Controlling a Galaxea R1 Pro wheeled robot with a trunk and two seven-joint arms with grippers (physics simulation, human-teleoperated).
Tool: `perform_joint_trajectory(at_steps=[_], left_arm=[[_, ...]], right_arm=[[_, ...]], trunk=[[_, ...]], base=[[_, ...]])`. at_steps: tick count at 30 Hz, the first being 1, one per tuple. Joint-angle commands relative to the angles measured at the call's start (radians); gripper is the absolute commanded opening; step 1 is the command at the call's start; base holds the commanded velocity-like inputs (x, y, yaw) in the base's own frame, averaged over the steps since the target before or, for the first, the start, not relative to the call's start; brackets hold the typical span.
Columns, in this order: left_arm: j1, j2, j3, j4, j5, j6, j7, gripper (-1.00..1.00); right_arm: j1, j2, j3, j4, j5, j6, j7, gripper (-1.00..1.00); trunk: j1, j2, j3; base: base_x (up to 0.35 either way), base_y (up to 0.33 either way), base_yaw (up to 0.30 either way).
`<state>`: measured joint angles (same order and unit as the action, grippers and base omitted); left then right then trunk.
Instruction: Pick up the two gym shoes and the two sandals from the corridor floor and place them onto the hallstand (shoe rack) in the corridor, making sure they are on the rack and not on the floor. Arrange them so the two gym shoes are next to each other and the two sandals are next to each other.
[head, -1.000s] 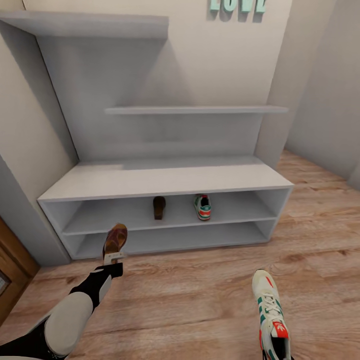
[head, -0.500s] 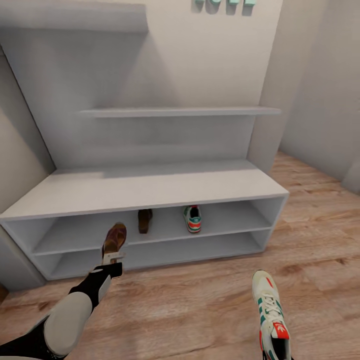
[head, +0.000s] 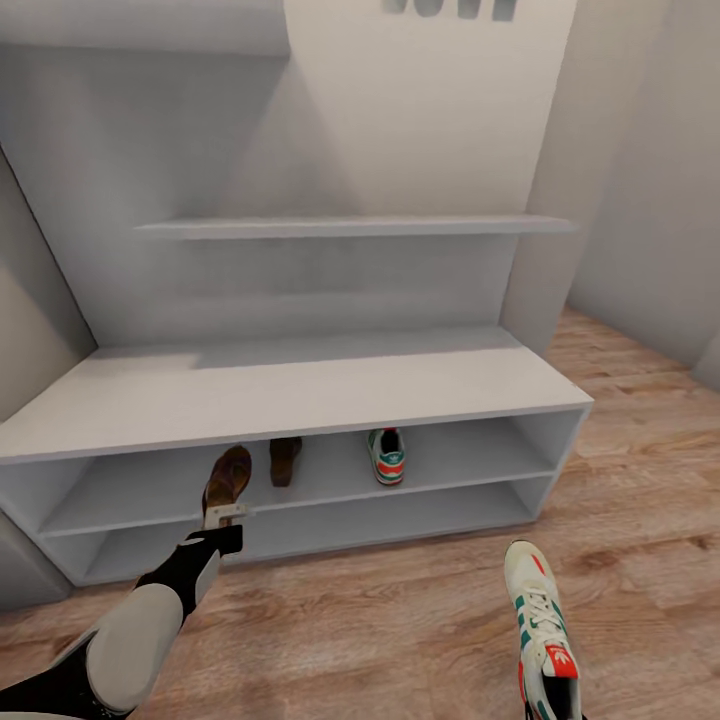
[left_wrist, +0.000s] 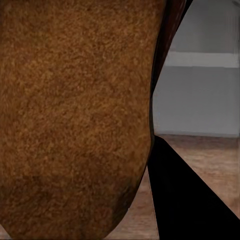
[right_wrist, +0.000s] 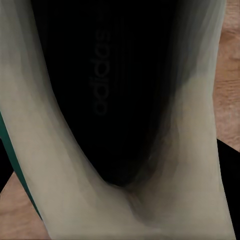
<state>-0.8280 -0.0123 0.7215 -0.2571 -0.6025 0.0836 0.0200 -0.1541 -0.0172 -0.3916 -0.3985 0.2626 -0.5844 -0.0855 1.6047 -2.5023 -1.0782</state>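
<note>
Fingers (head: 226, 516) of the left arm clamp a brown leather-look sandal (head: 228, 480) whose toe could catch the light-grey hallstand's (head: 300, 390) upper-shelf edge.

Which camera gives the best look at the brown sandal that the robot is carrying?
The head view: it shows the whole sandal held up by the left gripper, in front of the hallstand. The left wrist view shows just a close brown surface of it.

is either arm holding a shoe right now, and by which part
Left gripper holds a brown sandal by its near end. A gym shoe sits in the right gripper, its black fingers on both sides of the shoe.
</note>
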Motion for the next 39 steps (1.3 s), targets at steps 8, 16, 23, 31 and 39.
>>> perform_joint_trajectory(at_steps=[8, 16, 23, 31, 39], left_arm=[[0.0, -0.001, 0.001, -0.002, -0.008, 0.004, 0.001, -1.0], [0.0, 0.0, 0.001, -0.002, -0.008, 0.004, 0.001, -1.0], [0.0, 0.0, 0.001, -0.002, -0.008, 0.004, 0.001, -1.0], [0.0, 0.0, 0.0, -0.002, -0.008, 0.004, 0.001, -1.0], [0.0, 0.001, 0.001, -0.002, -0.008, 0.004, 0.001, -1.0]], right_arm=[[-0.001, 0.0, -0.004, 0.001, 0.01, -0.003, -0.005, -1.0], [-0.001, 0.0, -0.004, 0.001, 0.01, -0.003, -0.005, -1.0], [-0.001, 0.0, -0.004, 0.001, 0.01, -0.003, -0.005, -1.0], [-0.001, 0.0, -0.004, 0.001, 0.01, -0.003, -0.005, -1.0], [-0.001, 0.0, -0.004, 0.001, 0.01, -0.003, -0.005, -1.0]], trunk=[[0.0, 0.0, -0.001], [0.0, 0.0, -0.001], [0.0, 0.0, -0.001], [0.0, 0.0, -0.001], [0.0, 0.0, -0.001]], base=[[0.264, -0.049, 0.0], [0.182, -0.004, 0.0], [0.127, 0.0, 0.0], [0.169, 0.0, 0.0], [0.095, 0.0, 0.0]])
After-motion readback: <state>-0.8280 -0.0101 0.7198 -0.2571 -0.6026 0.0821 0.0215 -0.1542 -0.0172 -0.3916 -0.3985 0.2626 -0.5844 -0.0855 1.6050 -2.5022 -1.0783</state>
